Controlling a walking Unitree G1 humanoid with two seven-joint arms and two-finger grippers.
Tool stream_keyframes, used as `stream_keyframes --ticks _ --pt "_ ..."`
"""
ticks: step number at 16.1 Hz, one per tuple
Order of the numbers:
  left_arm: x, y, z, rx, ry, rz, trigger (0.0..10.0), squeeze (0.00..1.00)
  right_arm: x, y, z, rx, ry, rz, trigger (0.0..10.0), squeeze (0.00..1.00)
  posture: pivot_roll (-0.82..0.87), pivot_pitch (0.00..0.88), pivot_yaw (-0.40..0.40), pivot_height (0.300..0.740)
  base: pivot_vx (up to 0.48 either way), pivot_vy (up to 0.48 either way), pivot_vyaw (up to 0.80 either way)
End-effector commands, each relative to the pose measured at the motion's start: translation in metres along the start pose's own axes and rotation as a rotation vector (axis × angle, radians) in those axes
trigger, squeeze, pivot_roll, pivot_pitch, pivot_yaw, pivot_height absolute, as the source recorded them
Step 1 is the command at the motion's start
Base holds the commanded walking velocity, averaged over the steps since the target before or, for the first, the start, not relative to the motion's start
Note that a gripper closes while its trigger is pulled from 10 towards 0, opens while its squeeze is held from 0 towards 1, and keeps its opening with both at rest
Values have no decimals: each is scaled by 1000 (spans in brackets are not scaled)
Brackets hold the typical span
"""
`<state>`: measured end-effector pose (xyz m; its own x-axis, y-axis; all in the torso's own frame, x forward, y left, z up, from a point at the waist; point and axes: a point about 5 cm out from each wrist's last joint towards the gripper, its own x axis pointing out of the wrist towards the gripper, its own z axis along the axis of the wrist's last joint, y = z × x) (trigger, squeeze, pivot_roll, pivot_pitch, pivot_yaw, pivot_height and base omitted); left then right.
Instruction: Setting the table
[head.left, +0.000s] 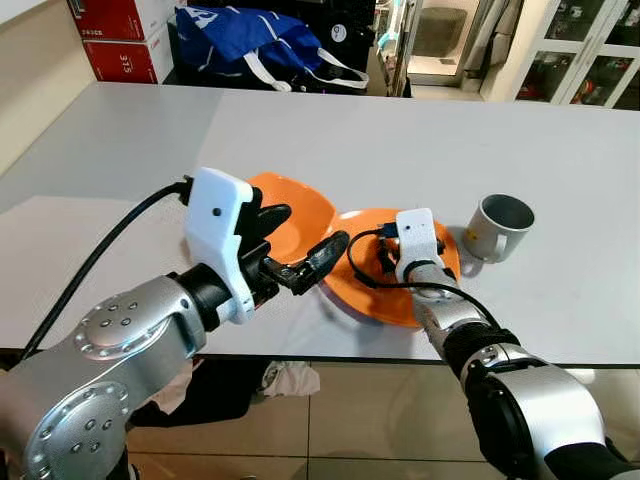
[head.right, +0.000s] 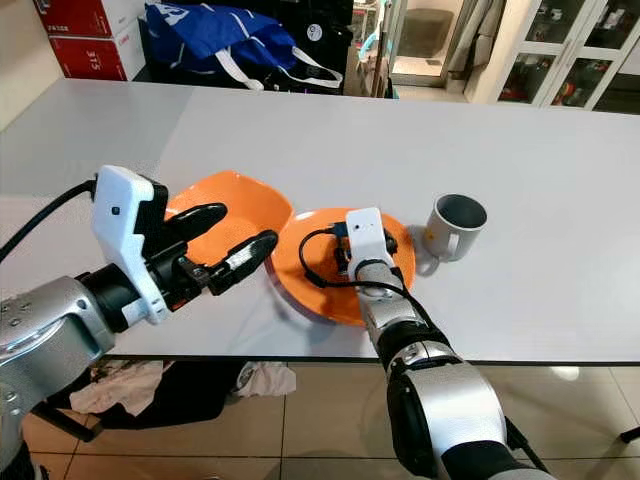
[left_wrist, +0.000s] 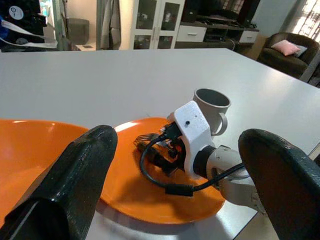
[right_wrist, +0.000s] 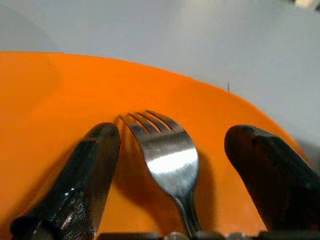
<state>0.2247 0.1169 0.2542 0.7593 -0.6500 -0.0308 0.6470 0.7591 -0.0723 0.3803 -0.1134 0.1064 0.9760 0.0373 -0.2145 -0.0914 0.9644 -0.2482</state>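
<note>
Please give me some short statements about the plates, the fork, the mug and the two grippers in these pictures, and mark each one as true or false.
1. A fork lies on an orange plate between the open jaws of the right gripper. True.
2. The grey mug stands on a plate. False: it stands on the white table, beside the plate.
3. The left gripper holds a spoon. False: its jaws are open, holding nothing.
4. There are two orange dishes. True: the second orange dish lies on the robot's left.
</note>
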Motion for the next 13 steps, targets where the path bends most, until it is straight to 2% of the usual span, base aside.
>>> stream_keyframes --ticks 1,8,10,12,13 --pt "1 1 -2 -2 1 3 10000 0 3 -1 13 -12 -39 -3 10000 0 256 79 -53 736 0 0 0" --pt "7 6 -3 18 -15 10 10000 0 5 -6 25 -5 -83 -18 10000 0 238 23 -59 736 0 0 0" --pt "8 15 -6 40 -26 80 10000 0 7 -9 39 11 -142 -20 10000 0 218 9 -59 736 0 0 0" --pt "9 36 -17 67 -31 227 10000 0 8 -22 64 49 -254 -46 10000 0 183 0 -57 736 0 0 0" --pt "10 43 -23 53 -30 267 10000 0 8 -28 73 55 -298 -50 10000 0 158 0 -59 736 0 0 0"
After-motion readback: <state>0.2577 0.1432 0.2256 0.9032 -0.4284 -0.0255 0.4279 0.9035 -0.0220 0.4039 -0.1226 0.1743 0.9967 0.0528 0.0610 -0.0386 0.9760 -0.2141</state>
